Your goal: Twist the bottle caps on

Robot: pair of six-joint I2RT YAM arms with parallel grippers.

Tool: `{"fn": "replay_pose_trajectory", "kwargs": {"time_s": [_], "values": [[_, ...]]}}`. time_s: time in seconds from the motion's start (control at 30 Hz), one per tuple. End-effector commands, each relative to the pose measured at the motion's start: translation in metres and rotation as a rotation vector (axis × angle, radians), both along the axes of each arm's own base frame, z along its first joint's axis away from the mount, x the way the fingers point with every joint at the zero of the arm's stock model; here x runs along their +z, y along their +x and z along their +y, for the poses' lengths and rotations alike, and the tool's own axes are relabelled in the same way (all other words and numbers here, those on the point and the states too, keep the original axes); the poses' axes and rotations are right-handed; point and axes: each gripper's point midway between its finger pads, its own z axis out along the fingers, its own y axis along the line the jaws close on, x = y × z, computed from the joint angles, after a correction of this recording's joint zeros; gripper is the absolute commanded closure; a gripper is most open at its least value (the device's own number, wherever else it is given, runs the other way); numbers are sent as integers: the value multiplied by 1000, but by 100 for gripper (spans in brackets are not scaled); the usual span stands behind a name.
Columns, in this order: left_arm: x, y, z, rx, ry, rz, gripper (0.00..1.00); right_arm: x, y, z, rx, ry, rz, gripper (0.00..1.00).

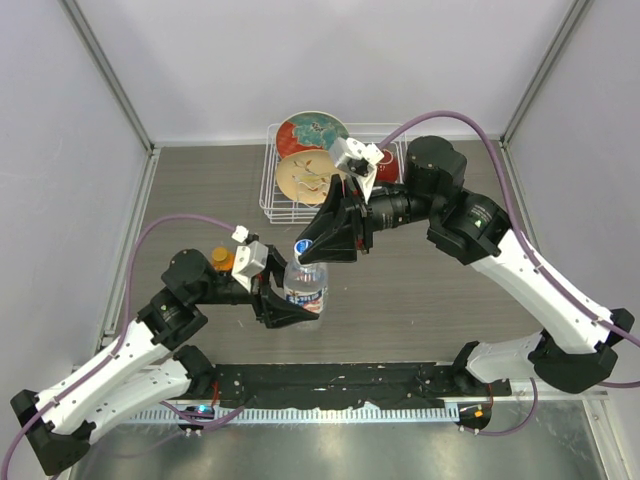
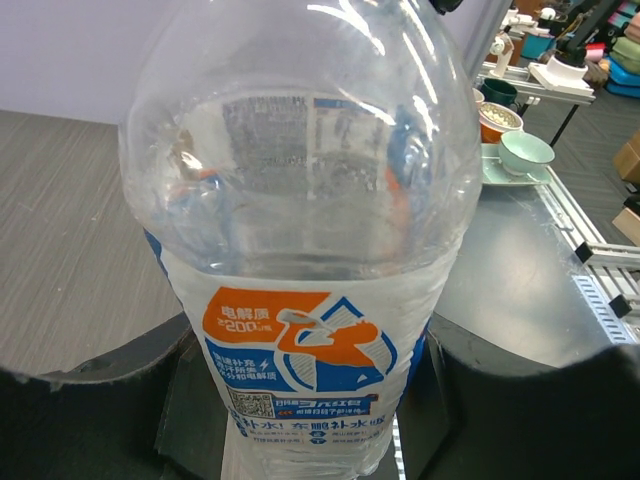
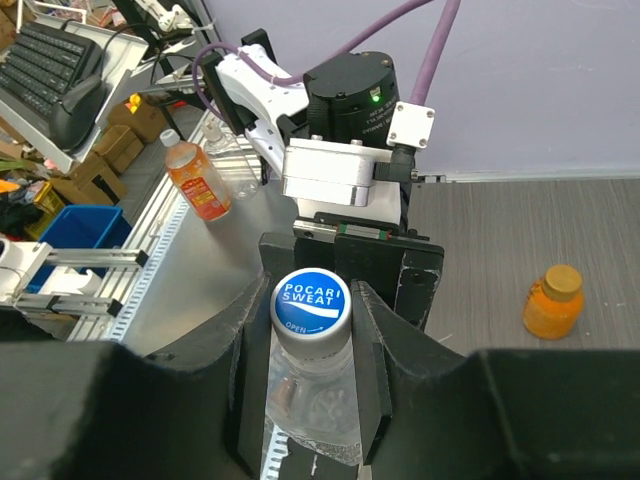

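The clear water bottle [image 1: 305,290] is held upright in the air above mid-table, its white-blue-orange label filling the left wrist view [image 2: 300,340]. My left gripper [image 1: 288,308] is shut on its lower body, one finger on each side. My right gripper [image 1: 308,248] is shut on the white cap with a blue top [image 3: 309,298], which sits on the bottle's neck. The squat orange bottle [image 1: 222,260] stands behind the left wrist, an orange cap on top; it also shows in the right wrist view [image 3: 553,301].
A white wire rack [image 1: 275,185] at the back holds patterned plates [image 1: 310,135] and a red bowl. Grey walls close in the left, far and right sides. A black rail [image 1: 330,380] runs along the near edge.
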Motion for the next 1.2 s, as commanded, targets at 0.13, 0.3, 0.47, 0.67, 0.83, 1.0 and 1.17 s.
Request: {"fn": "replay_pose_trajectory", "kwargs": {"time_s": [0.13, 0.3, 0.47, 0.67, 0.83, 1.0, 1.17], "values": [[35, 24, 4, 146, -112, -94, 100, -19, 6, -10, -85, -71, 6, 84], [44, 51, 8, 295, -146, -106, 100, -36, 25, -10, -210, -107, 0, 88], [44, 74, 13, 415, -151, -127, 100, -51, 41, -7, -319, -153, 3, 89], [41, 80, 15, 450, -141, -143, 100, -62, 45, -1, -368, -199, 7, 90], [35, 84, 16, 469, -129, -150, 100, -73, 50, 3, -417, -250, 24, 92], [40, 94, 21, 532, -145, -154, 100, -93, 60, 9, -516, -304, 40, 96], [48, 113, 33, 660, -173, -165, 100, -117, 75, 15, -675, -350, 33, 99]]}}
